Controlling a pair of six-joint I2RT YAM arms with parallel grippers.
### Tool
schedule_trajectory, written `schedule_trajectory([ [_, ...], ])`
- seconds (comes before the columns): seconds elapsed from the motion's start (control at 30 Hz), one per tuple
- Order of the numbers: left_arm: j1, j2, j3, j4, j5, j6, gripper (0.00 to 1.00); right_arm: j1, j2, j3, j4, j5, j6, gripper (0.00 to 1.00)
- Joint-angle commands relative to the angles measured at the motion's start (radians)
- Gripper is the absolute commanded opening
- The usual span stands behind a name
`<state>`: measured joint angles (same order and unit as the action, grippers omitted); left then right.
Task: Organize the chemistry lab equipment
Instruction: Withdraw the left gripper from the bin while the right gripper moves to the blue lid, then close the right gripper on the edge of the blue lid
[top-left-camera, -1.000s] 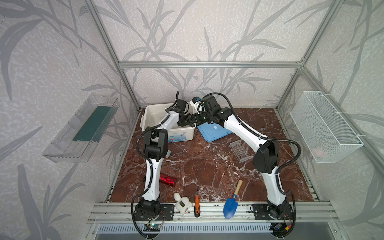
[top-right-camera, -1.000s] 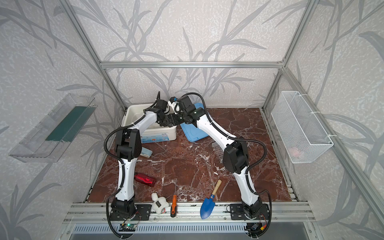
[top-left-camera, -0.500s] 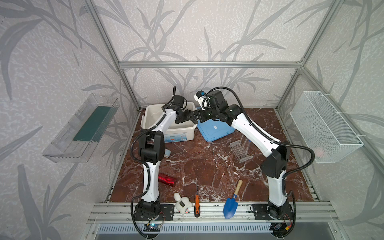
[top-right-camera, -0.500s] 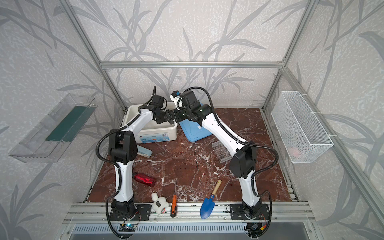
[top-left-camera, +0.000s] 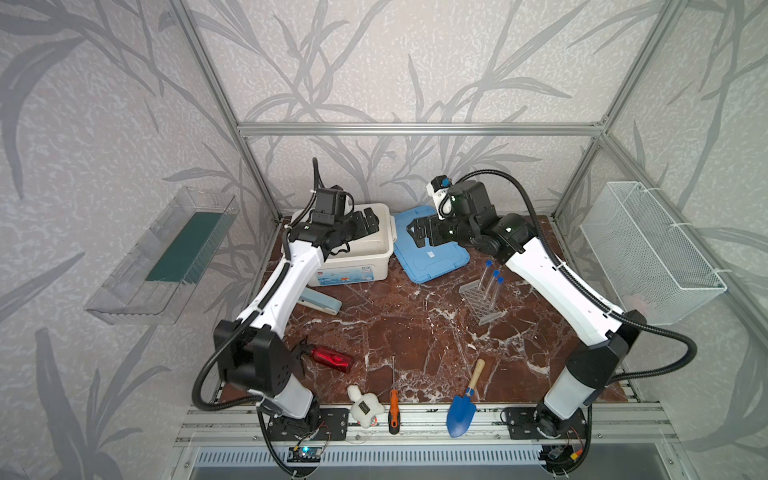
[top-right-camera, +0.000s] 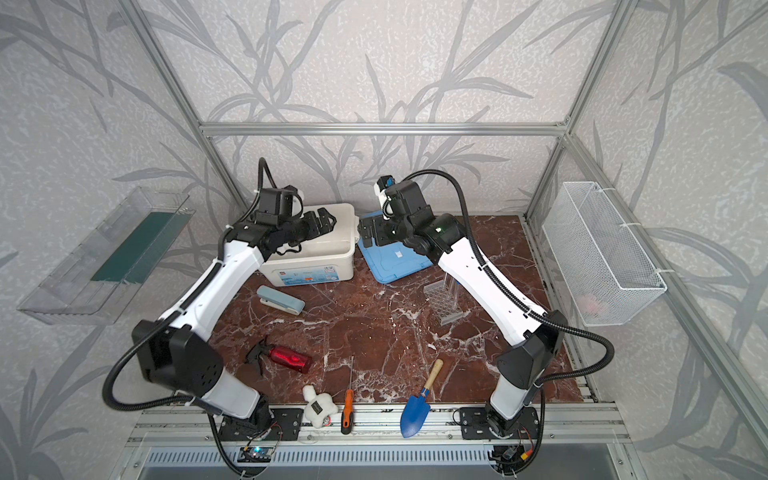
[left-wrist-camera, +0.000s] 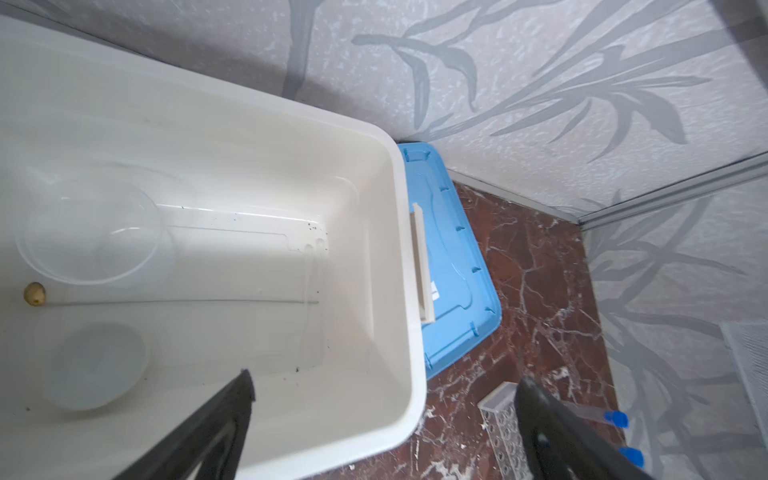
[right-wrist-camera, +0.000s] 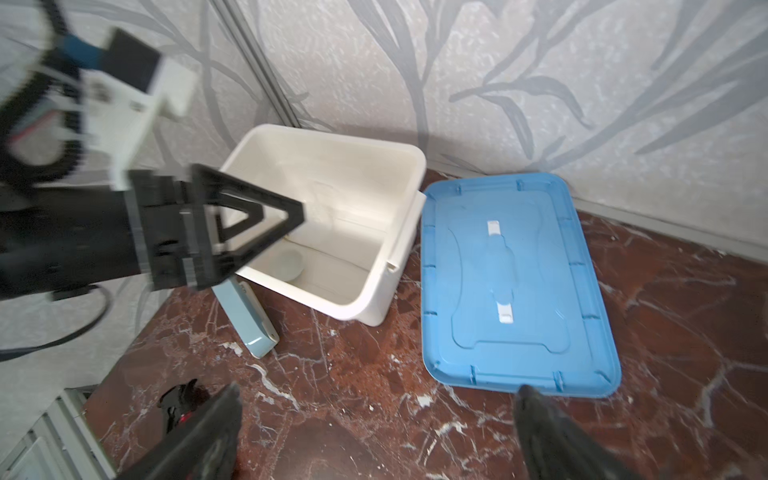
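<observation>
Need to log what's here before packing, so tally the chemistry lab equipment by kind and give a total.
Blue-capped test tubes: 3
Clear grid rack: 1
Clear measuring beaker: 1
Small white round dish: 1
Thin clear rod: 1 plainly visible; any more are too faint to tell
Total: 7

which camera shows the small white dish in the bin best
The left wrist view: the small white dish lies whole on the floor of the white bin. The right wrist view shows it smaller, partly covered. In both top views I cannot make it out.
</observation>
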<state>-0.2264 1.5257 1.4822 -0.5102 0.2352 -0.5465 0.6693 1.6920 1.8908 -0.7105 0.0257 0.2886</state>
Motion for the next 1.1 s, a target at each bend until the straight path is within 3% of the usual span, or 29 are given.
schedule_trajectory([
  [0.0,-0.018,-0.121,-0.124,0.113,0.102,-0.078,0.99,-0.053,-0.004,-0.022,-0.058,0.083,0.032,0.97],
  [0.2,-0.082,-0.313,-0.306,0.158,0.116,-0.125,0.99,-0.141,0.107,0.023,-0.167,0.162,0.051,0.89],
  [0.33,-0.186,-0.363,-0.391,0.214,0.107,-0.173,0.99,-0.153,0.214,0.074,-0.198,0.190,0.054,0.82],
  [0.5,-0.299,-0.343,-0.426,0.226,0.082,-0.173,0.99,-0.169,0.408,0.250,-0.320,0.266,0.058,0.75],
  [0.83,-0.361,-0.296,-0.456,0.262,0.083,-0.188,0.99,-0.236,0.714,0.548,-0.445,0.216,0.078,0.70],
  [0.97,-0.383,-0.255,-0.462,0.285,0.094,-0.202,0.99,-0.261,0.793,0.608,-0.474,0.218,0.090,0.68],
  [1.07,-0.422,-0.227,-0.433,0.247,0.038,-0.165,0.99,-0.276,0.817,0.595,-0.433,0.223,0.084,0.67],
])
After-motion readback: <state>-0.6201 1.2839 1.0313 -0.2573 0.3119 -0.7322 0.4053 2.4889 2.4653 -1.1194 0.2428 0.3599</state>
